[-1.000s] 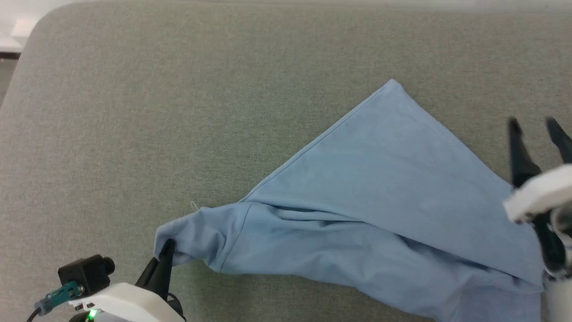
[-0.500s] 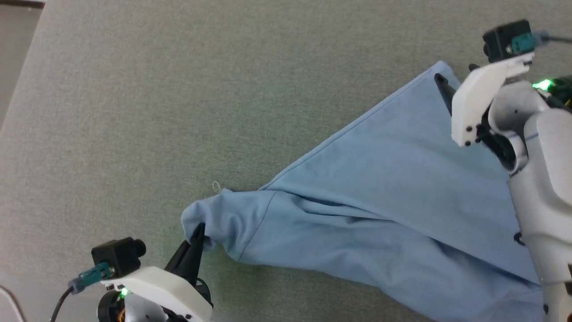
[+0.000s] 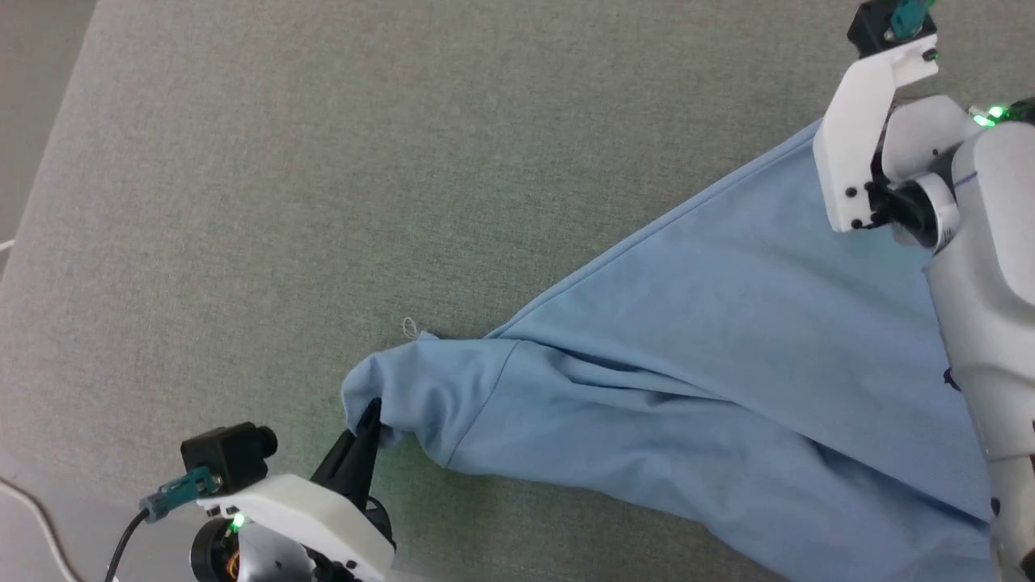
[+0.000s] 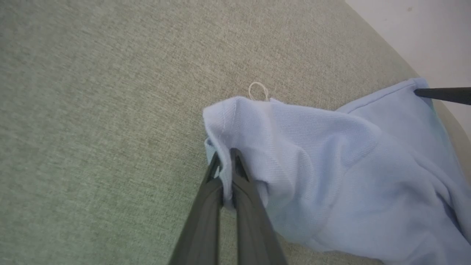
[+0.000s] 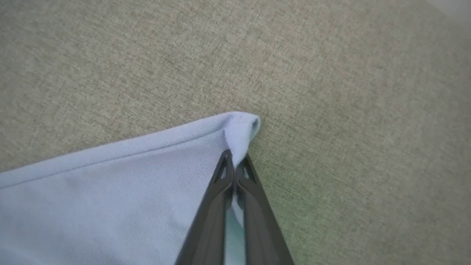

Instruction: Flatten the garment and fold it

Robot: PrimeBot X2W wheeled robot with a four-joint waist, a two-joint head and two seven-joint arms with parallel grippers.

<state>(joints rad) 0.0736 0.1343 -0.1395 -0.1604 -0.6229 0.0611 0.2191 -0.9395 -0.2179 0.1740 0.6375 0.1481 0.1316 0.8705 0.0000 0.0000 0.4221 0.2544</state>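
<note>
You have your left hand (image 4: 225, 158) clamped on the sleeve end of the garment (image 3: 687, 380), near the grey-green surface's (image 3: 283, 162) front edge. Your right hand (image 5: 234, 157) pinches the far hem corner, jaws closed on cloth. The shirt lies spread between them, creased by the sleeve, with a white thread loop (image 4: 258, 90) beside it.

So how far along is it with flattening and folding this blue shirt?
Early. Done: both ends are gripped, the left pincer shut on the sleeve end of the garment, the right pincer shut on a hem corner. In hand: seemingly stretching the cloth out between them on the grey-green surface. Left: the lower part lies bunched in creases, so flattening is unfinished, and no fold has been made.
</note>
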